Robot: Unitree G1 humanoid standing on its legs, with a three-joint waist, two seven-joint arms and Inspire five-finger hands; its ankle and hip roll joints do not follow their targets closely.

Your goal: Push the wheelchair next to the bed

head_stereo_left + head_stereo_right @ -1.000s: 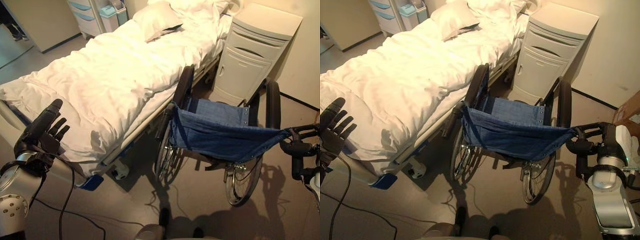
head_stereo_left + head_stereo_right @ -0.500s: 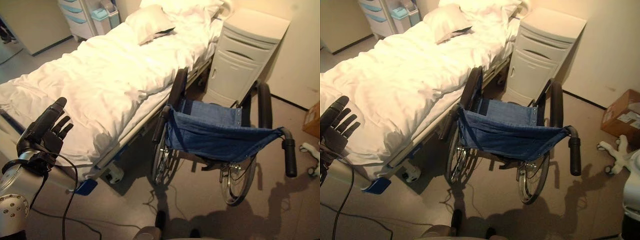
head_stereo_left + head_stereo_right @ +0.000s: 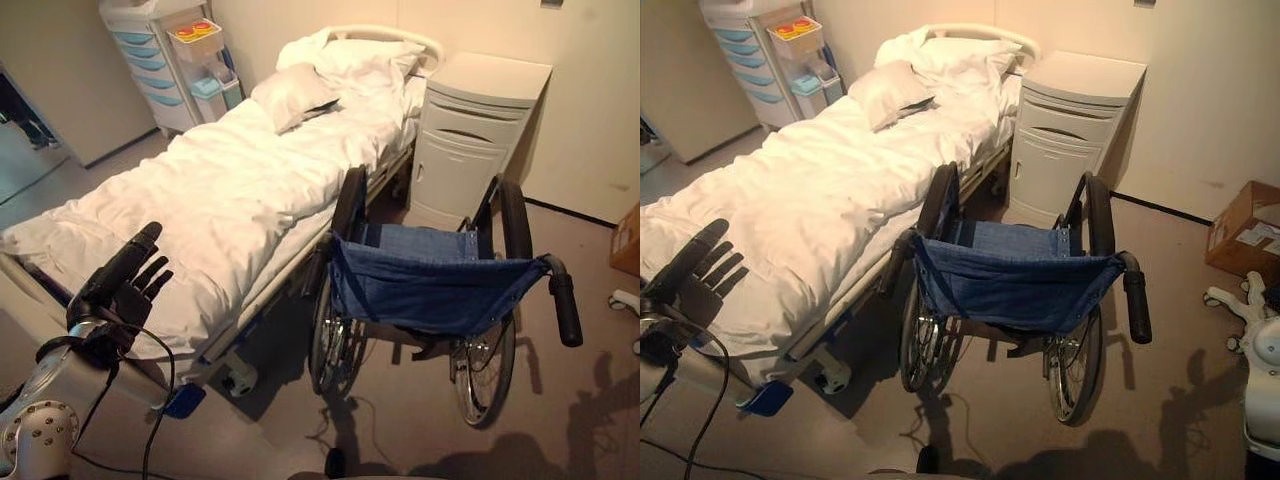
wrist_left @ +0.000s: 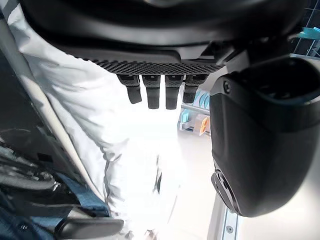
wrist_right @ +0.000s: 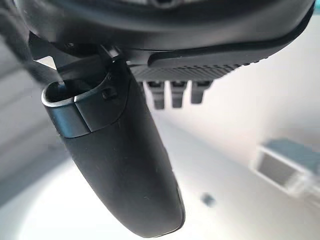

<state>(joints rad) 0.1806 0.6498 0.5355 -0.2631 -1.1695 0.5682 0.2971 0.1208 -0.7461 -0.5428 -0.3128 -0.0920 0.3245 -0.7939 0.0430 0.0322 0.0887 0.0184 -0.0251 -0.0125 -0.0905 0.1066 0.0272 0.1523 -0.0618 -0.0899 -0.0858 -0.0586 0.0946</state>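
The bed (image 3: 215, 190) fills the left side. The wheelchair (image 3: 430, 290) stands just beside its right edge, near the nightstand (image 3: 470, 135). Left robot hand (image 3: 120, 290) is spread, holding nothing; right robot hand (image 5: 120, 165) likewise, fingers straight.

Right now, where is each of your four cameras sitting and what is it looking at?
Left eye view: on the head, looking down at the bed and wheelchair; left hand raised, fingers straight.
Right eye view: beside it, same scene, plus a cardboard box.
Left wrist view: on the left wrist, along the hand toward the white bedding.
Right wrist view: on the right wrist; right hand open, blurred surroundings.
Both eye views share the wheelchair beside the bed.
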